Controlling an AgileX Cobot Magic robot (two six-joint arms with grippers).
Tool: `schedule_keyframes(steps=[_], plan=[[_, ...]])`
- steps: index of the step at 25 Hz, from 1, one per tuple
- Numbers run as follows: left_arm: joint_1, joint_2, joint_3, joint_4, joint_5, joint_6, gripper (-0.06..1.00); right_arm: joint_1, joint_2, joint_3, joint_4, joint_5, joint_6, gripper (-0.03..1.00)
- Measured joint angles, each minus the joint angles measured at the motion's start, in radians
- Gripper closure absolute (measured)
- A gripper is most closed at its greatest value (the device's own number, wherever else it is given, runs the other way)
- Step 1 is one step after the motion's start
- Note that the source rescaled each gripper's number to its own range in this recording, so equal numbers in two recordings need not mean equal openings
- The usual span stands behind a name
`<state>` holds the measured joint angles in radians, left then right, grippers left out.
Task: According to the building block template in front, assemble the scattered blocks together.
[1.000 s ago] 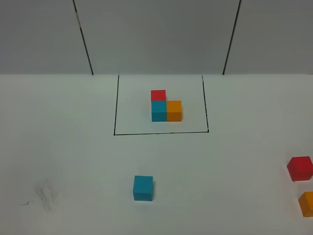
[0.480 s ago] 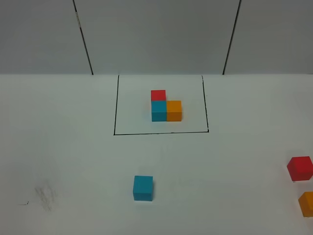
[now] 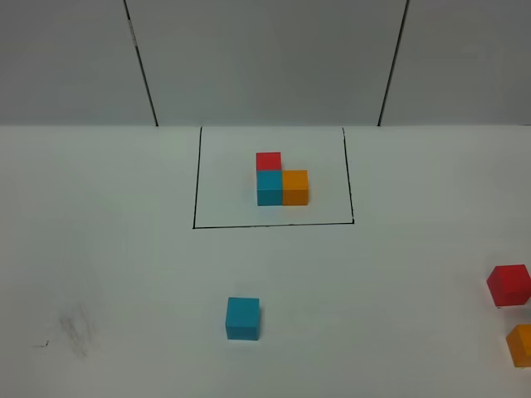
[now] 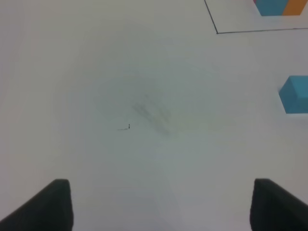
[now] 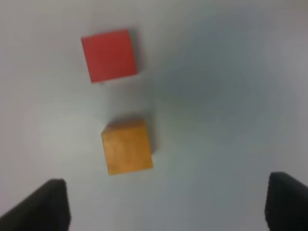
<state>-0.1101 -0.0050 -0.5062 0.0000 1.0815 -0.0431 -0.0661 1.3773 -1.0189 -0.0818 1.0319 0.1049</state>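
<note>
Tabletop (image 3: pixel 124 265) nearest the overhead camera carries the loose pieces. The orange block (image 3: pixel 521 345) sits closest, at the right margin of that view and partly cut off by it. The red block (image 3: pixel 509 285) stands just beyond it, close but not touching. The right gripper (image 5: pixel 166 207) hangs above this pair with its two dark fingers spread wide and nothing between them. In its wrist view the orange block lies ahead of the gap and the red one further on.

Toward the middle, the cyan block (image 3: pixel 242 318) rests alone, well apart from the other two. To the left a faint grey smudge (image 3: pixel 79 327) marks the white surface. The left gripper (image 4: pixel 161 207) is over that patch, its fingers likewise wide apart and empty, with the cyan block at the edge of its view.

Further back, a thin black rectangle (image 3: pixel 197 178) frames the template (image 3: pixel 280 184). It is a cyan cube with an orange cube touching its right side and a red cube touching its far side, forming an L. Behind the frame rises a pale wall (image 3: pixel 265 58) crossed by two dark seams.
</note>
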Motion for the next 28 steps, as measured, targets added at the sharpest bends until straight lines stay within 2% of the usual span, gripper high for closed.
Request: schedule_keyframes(steps=[5, 12, 21, 28], plan=[[0.0, 0.0, 0.0, 0.0, 0.0, 0.0, 0.1, 0.0, 0.118, 0.0, 0.056, 0.001, -0.008, 0.2], [0.0, 0.0, 0.0, 0.0, 0.0, 0.0, 0.1, 0.0, 0.149, 0.131, 0.098, -0.156, -0.026, 0.2], [0.0, 0.0, 0.0, 0.0, 0.0, 0.0, 0.1, 0.0, 0.156, 0.22, 0.107, -0.266, -0.026, 0.2], [0.0, 0.0, 0.0, 0.0, 0.0, 0.0, 0.1, 0.0, 0.175, 0.228, 0.119, -0.281, -0.03, 0.2]])
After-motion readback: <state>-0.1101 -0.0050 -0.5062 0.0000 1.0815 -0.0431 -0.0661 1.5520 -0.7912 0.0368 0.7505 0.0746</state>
